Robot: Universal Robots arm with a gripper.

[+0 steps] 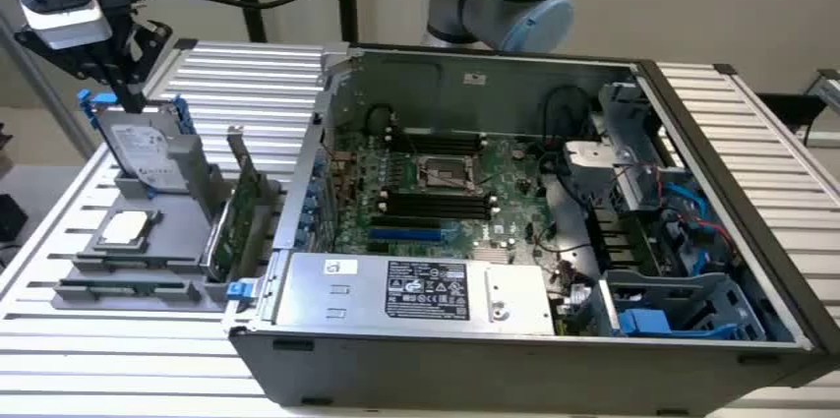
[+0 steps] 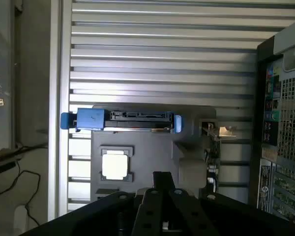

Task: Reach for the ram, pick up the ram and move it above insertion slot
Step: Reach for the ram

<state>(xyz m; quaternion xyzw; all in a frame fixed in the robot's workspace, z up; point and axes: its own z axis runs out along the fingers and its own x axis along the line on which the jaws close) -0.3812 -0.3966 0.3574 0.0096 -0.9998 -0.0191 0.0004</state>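
The ram is a thin green strip lying in the front slot of the grey fixture at the exterior view's left. My gripper hangs high at the far left, above the upright hard drive and well back from the ram. Its fingers are shut together with nothing between them. Dark memory slots run across the motherboard inside the open computer case.
A wider green expansion card stands upright between the fixture and the case. A square processor chip lies in the fixture. The hard drive's blue caddy is under the wrist. The slatted metal table lies all around.
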